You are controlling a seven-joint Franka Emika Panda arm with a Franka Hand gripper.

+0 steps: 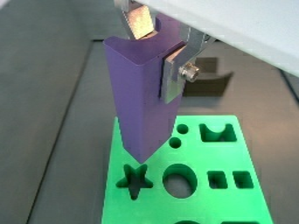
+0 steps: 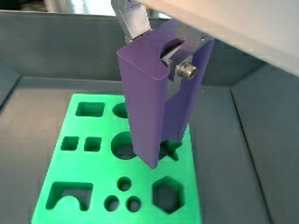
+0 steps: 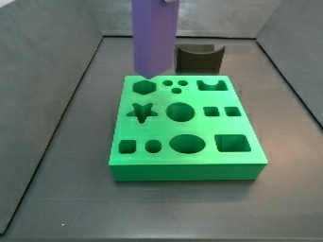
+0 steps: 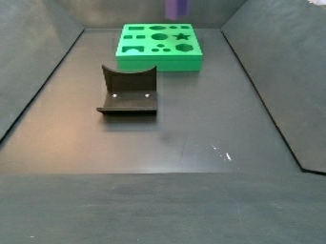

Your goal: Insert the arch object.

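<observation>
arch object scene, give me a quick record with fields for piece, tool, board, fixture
piece: purple arch object, upright, lower end above the board
tool: tool shut on the arch object's top, above the board
board: green board with cutouts, flat on the floor
star cutout: empty
fixture: dark fixture on the floor, apart from the board

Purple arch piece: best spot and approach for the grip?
Grip the arch object at its upper end, in the curved groove and on the flat side opposite, coming from above. It hangs upright over the green board, so a top grip leaves the lower end free to enter a cutout. The gripper already clamps it there; a silver finger lies flat on its side.
</observation>
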